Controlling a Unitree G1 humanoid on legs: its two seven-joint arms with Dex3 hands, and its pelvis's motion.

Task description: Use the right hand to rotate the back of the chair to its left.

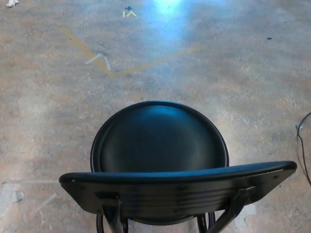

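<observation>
Neither hand: none of my hands or arms shows in the head view, so I cannot tell whether the right one is released, clenched or grasping anything.
Chair position: the chair (160, 165) stands on the floor (233, 82) right below me, low and central in the picture, seat away from me and back nearest.
Backrest: the backrest (180, 189) is a wide curved black band across the bottom of the view, its right end sitting a little higher than its left.
Seat: the seat (160, 138) is round, black and glossy, just beyond the backrest.
Frame: dark metal brackets and legs (233, 206) show under the band; they look rigid.
Handling, my guess: stiff throughout, nothing soft or fragile; moderate weight, likely to scrape over the rough floor rather than glide.
Surface: the top edge looks smooth and shiny, so a light touch may slip.
Where to hold: I would take the right end of the backrest (279, 171), thumb on one face and fingers on the other, far from centre for good leverage.
Nearby: a dark cable (302, 145) lies on the floor at the right edge, near that end.
</observation>
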